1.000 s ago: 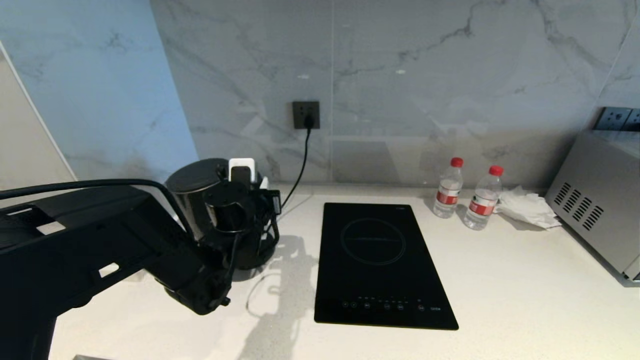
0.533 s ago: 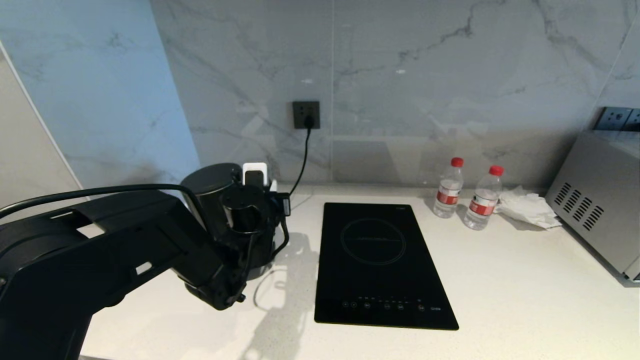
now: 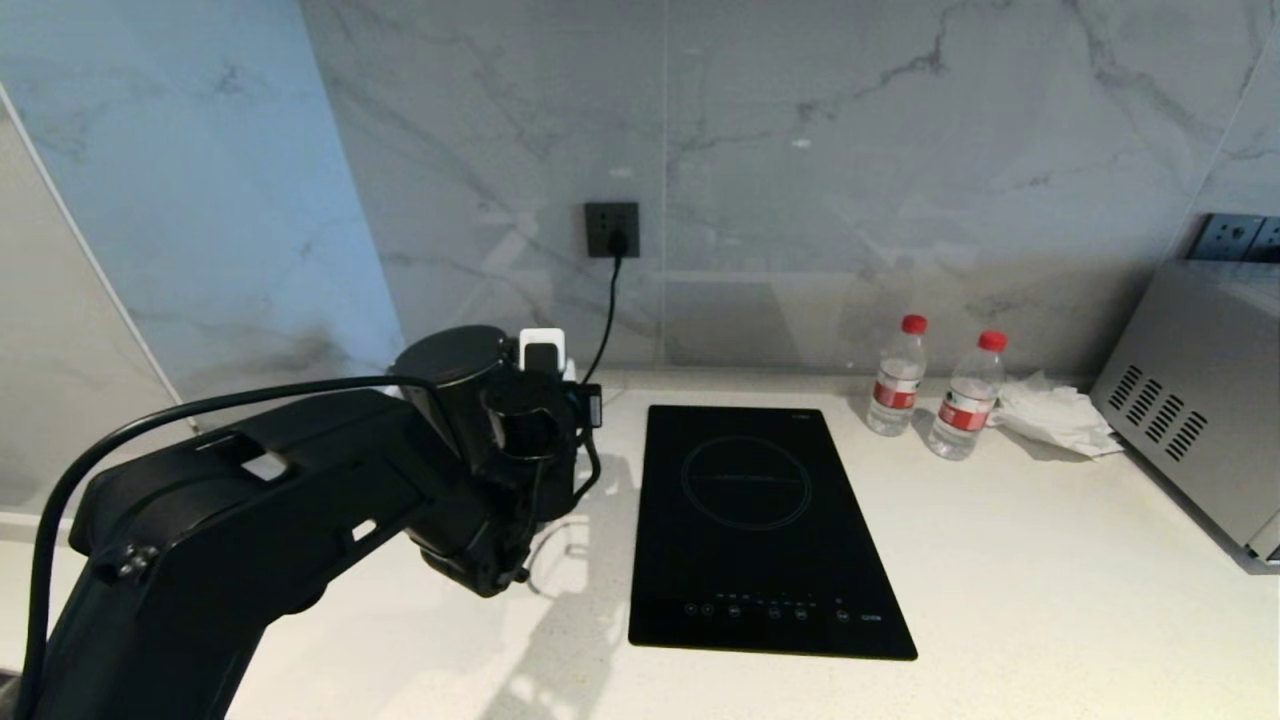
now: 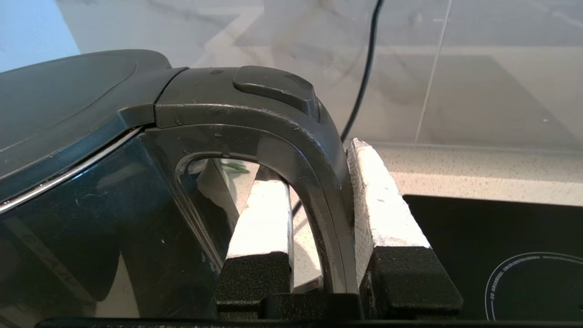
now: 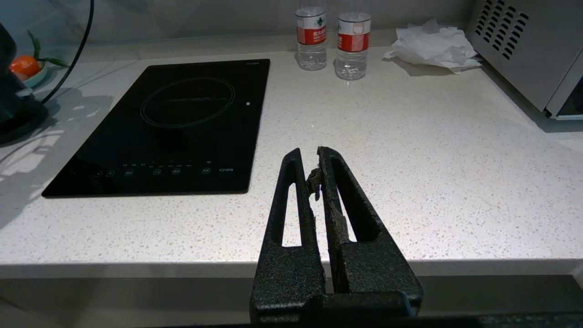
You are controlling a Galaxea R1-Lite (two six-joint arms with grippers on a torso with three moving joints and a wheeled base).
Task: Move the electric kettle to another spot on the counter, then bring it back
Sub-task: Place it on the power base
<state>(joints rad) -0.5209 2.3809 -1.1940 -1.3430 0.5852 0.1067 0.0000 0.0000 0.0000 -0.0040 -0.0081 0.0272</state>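
Observation:
The glossy black electric kettle is at the back left of the white speckled counter, just left of the hob. My left gripper is shut on its loop handle. In the left wrist view the handle runs between the white-padded fingers, and the kettle's body and lid fill the space beside them. My arm hides the kettle's bottom, so I cannot tell whether it rests on anything. My right gripper is shut and empty, parked over the counter's front edge.
A black glass hob lies mid-counter. Two water bottles, a crumpled tissue and a silver appliance stand at the back right. A cord drops from the wall socket behind the kettle. An orange fruit sits far left.
My left arm has carried the kettle to the right, toward the hob, still gripping its handle. The bottles, hob and cord have not moved.

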